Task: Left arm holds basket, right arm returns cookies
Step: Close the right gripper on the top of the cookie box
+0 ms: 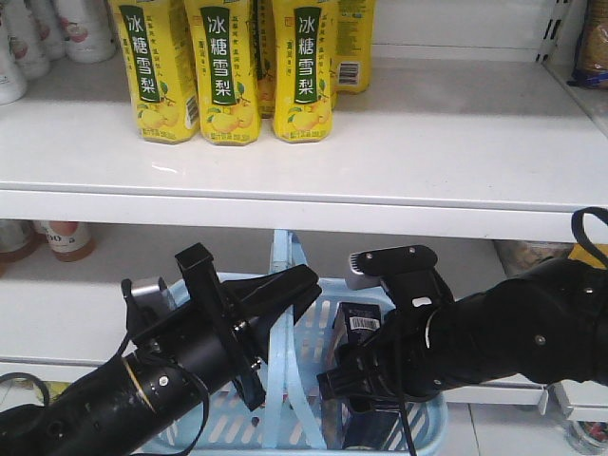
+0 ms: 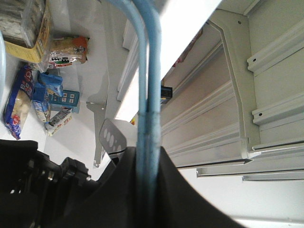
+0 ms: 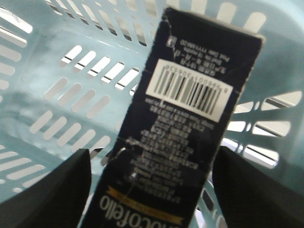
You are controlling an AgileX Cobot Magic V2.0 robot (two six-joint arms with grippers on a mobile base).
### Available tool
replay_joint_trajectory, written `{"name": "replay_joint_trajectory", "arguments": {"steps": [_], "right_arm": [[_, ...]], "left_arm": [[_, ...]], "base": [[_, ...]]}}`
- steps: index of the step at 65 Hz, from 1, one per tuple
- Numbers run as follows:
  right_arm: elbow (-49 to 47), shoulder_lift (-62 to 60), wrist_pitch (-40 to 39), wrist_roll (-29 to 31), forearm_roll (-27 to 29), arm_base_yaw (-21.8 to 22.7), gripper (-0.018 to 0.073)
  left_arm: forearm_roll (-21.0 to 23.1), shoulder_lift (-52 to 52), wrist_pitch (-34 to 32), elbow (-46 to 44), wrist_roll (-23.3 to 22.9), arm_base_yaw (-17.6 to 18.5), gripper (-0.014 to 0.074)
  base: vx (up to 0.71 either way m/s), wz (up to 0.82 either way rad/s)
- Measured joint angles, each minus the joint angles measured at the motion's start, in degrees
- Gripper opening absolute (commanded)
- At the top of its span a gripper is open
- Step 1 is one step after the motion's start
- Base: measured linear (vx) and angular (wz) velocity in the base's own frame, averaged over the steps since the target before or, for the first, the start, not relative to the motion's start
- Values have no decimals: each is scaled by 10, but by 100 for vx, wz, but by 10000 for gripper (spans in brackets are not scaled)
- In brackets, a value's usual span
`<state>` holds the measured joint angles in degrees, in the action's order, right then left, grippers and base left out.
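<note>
Closest in, the left gripper (image 1: 290,290) is clamping the basket's handle (image 1: 282,249), jaws pressed together on the blue strip. The left wrist view is showing that handle running straight down into the black jaws.

Next to it, the right gripper (image 3: 152,166) is reaching down into the light blue basket (image 1: 429,423), and its fingers (image 3: 66,185) are sitting either side of the cookie box (image 3: 190,109). A thin sliver of basket is peeking out between one finger and the box, so I honestly can't tell if it's squeezing the box or just bracketing it.

The box is standing on end inside the basket, over on the right arm's side, with the white barcode end pointing up.

Behind all that, a white shelf (image 1: 399,142) is running across, and the top of the handle is poking up just under its front edge. Further back, yellow drink cartons (image 1: 223,71) are lining up in a row on it, with some white bottles (image 1: 76,24) sitting in the back left corner.
</note>
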<state>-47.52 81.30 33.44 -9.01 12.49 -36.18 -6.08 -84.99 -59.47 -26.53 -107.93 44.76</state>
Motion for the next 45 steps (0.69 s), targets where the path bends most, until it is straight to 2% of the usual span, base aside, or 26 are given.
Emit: {"name": "replay_joint_trajectory", "arguments": {"steps": [13, 27, 45], "right_arm": [[0, 0, -5, -2, 1, 0, 273], [2, 0, -4, -2, 0, 0, -13], [2, -3, -2, -2, 4, 0, -11]], "left_arm": [[3, 0, 1, 0, 1, 0, -3], [3, 0, 2, 0, 2, 0, -3], [3, 0, 2, 0, 2, 0, -3]], "base": [[0, 0], [0, 0], [0, 0]]}}
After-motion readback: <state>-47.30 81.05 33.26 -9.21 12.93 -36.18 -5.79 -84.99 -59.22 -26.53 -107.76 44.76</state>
